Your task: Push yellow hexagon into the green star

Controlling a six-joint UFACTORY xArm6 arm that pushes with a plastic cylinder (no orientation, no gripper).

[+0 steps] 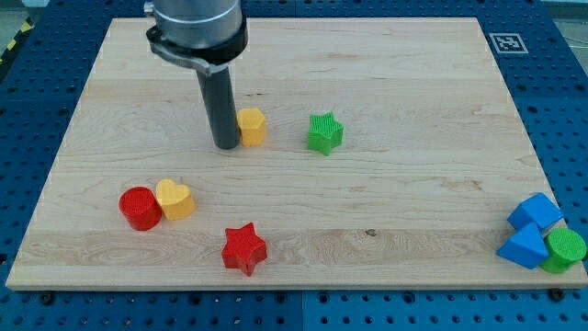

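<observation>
The yellow hexagon (252, 126) sits on the wooden board (386, 211) left of centre, in the upper half. The green star (324, 132) lies to its right with a gap between them. My tip (225, 144) stands right against the hexagon's left side, touching or nearly touching it. The dark rod rises from there to the arm at the view's top.
A red cylinder (140, 208) and a yellow heart (175, 199) touch at the lower left. A red star (243, 248) lies near the bottom edge. Two blue blocks (533, 230) and a green cylinder (564, 248) cluster at the lower right corner.
</observation>
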